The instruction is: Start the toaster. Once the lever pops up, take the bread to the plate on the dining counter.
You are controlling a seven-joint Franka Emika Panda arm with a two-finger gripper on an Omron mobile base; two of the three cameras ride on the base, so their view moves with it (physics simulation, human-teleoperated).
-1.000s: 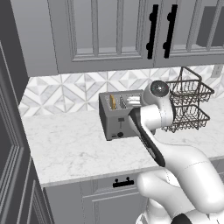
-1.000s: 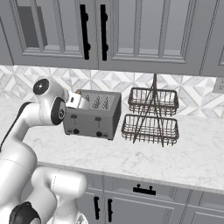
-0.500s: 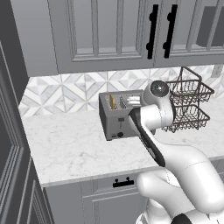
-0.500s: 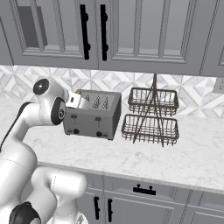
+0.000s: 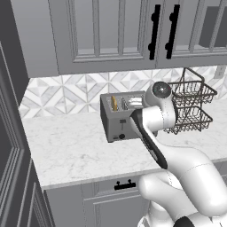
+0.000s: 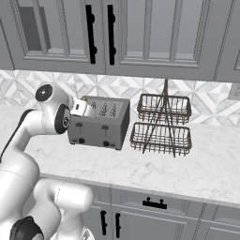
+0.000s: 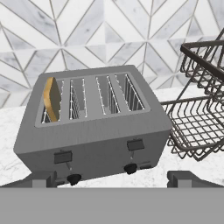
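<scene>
1. On counter (image 6: pixel 154 168), toaster (image 7: pixel 94 127) sits near backsplash; wire basket (image 7: pixel 203 100) close at its 3 o'clock.
2. Bread (image 7: pixel 51 99) upright in leftmost slot; lever (image 7: pixel 63 156) up.
3. Hand (image 7: pixel 116 179) fingers apart, clear before toaster front.

Base cams sitting behind arm, left and right, both looking forward-down at same boxy grey metal four-slot toaster (image 5: pixel 120 116) (image 6: pixel 100 121). Hand cam hovering close, facing toaster front (image 7: pixel 94 131).
</scene>
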